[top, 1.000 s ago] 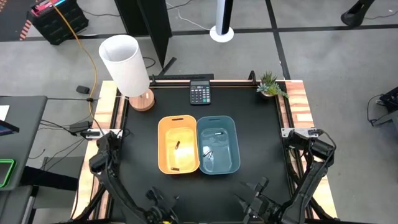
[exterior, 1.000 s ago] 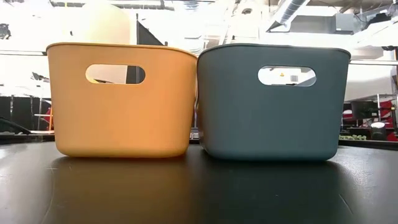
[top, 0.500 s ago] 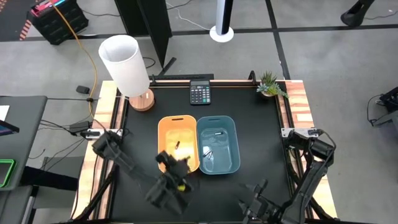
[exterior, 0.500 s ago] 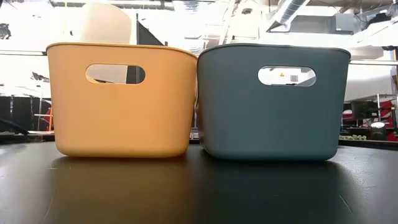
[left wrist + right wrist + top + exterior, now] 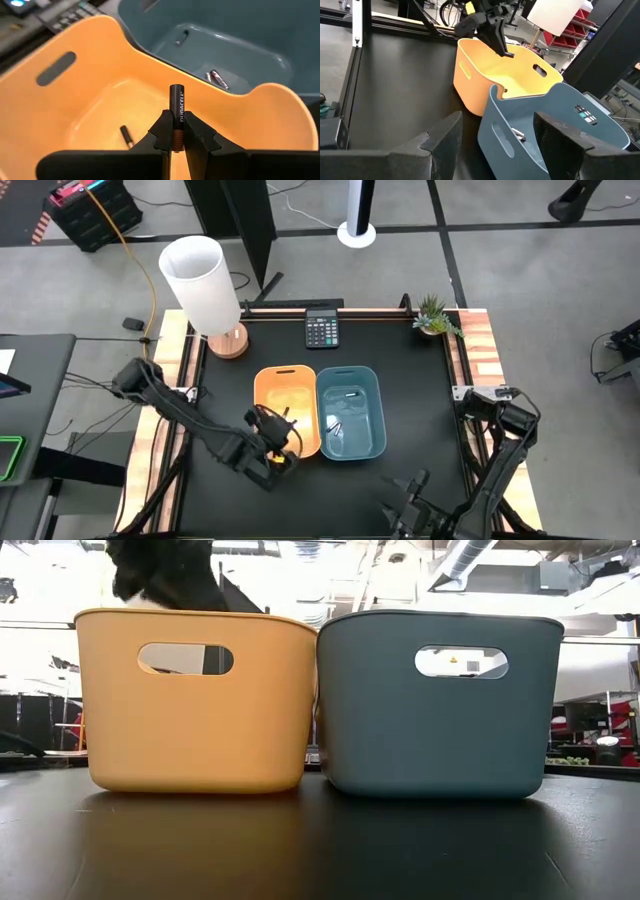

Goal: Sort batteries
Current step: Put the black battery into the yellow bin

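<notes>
The left gripper was clenched on a dark Duracell battery, gripping its copper-coloured end so that the battery stood upright between the fingers. It hung over the near rim of the orange bin, seen from above at the bin's front edge. Only the left wrist view showed the battery's label; it also showed, on the orange bin's floor, a second dark battery; the same view looked into the teal bin, where silvery batteries lay. The low view gave just the arm's dark bulk above the orange bin's rim, with both bins side by side and touching on the black surface. The right wrist view caught the left gripper poised over the orange bin from across the table. The right gripper waited at the surface's near right edge, fingers spread apart. A second earlier the left arm was folded at the near left edge; it had since swung in over the orange bin. A calculator, a lamp and a small plant stood along the far edge.
</notes>
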Available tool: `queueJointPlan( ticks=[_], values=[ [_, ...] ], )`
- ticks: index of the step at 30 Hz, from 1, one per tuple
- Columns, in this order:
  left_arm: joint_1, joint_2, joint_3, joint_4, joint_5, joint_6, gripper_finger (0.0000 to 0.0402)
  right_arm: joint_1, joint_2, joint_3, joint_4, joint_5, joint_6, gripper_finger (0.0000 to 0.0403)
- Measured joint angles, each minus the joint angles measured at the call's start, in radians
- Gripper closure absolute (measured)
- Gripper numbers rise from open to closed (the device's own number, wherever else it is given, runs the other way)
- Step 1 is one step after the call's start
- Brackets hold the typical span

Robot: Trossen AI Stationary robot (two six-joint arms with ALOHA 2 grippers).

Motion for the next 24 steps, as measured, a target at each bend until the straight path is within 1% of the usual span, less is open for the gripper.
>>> queueJointPlan(
  ticks=[2,4,5,7,11,13,15,17,19,21,24],
  values=[
    [0.016,-0.058,-0.095,0.115,0.021,0.029,0.0382,0.000,0.000,0.000,0.000,0.000,0.001,0.0143],
    [0.033,-0.103,-0.176,0.180,0.028,0.014,0.0380,0.000,0.000,0.000,0.002,0.000,0.001,0.0143],
    [0.038,-0.120,-0.210,0.207,0.032,0.011,0.0373,0.000,0.000,0.000,0.003,0.000,0.002,0.0143],
    [0.044,-0.152,-0.255,0.244,0.045,0.010,0.0346,0.000,0.000,0.000,-0.001,0.000,0.001,0.0143],
    [0.043,-0.192,-0.276,0.235,0.045,0.014,0.0275,0.000,-0.002,0.000,-0.003,0.000,-0.005,0.0143],
    [0.040,-0.202,-0.278,0.232,0.044,0.047,0.0243,0.000,-0.006,0.001,-0.003,0.000,-0.021,0.0143],
    [0.035,-0.215,-0.273,0.230,0.042,0.080,0.0218,-0.001,-0.008,0.001,-0.002,0.000,-0.021,0.0143],
    [0.021,-0.230,-0.272,0.241,0.036,0.112,0.0202,-0.006,-0.014,0.001,0.008,0.006,-0.023,0.0143],
    [-0.006,-0.251,-0.272,0.258,0.011,0.148,0.0196,-0.014,-0.022,0.013,0.009,0.012,-0.038,0.0143],
    [-0.044,-0.284,-0.272,0.279,-0.035,0.172,0.0198,-0.024,-0.026,0.041,0.011,0.016,-0.098,0.0145],
    [-0.110,-0.344,-0.272,0.300,-0.101,0.245,0.0226,-0.037,-0.026,0.106,0.015,0.018,-0.241,0.0169]
  ],
)
